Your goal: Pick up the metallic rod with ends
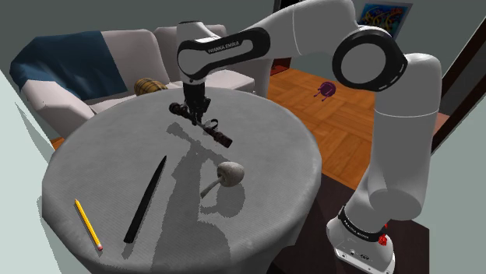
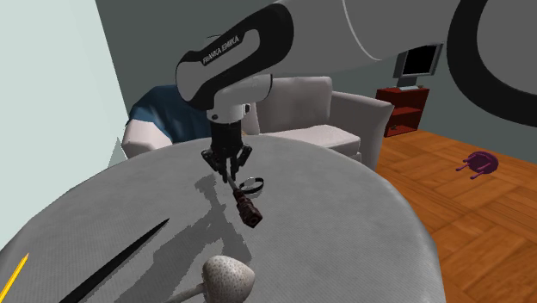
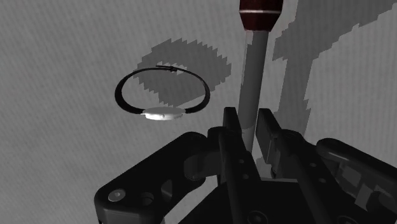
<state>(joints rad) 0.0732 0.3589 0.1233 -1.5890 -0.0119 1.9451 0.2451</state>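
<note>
on the black band of the arm's forward link, upper middle of the shoulder view, white letters read "franka emika"; the same words show at the upper left of the second exterior view. a dark collar at the foot of the arm, lower right of the shoulder view, bears small pale writing too tiny to read.

the rod [image 3: 253, 70] has a plain grey shaft and a dark red cap at its far end with a thin pale band across it. in the second exterior view it hangs tilted from the gripper [image 2: 228, 168], cap end low, just over the round table [image 1: 272, 156] and its grey cloth; whether the cap touches the cloth cannot be told. the two black fingers are clamped on the grey shaft, one on each side.

just beside the rod above the cloth is a thin dark ring [image 3: 162, 114] with a pale plate on one side. lower in the shoulder view, well apart from the gripper, lie a pale mushroom-shaped thing [image 1: 226, 174], a long black stick [image 1: 146, 198] and a yellow pencil [image 1: 88, 224].
</note>
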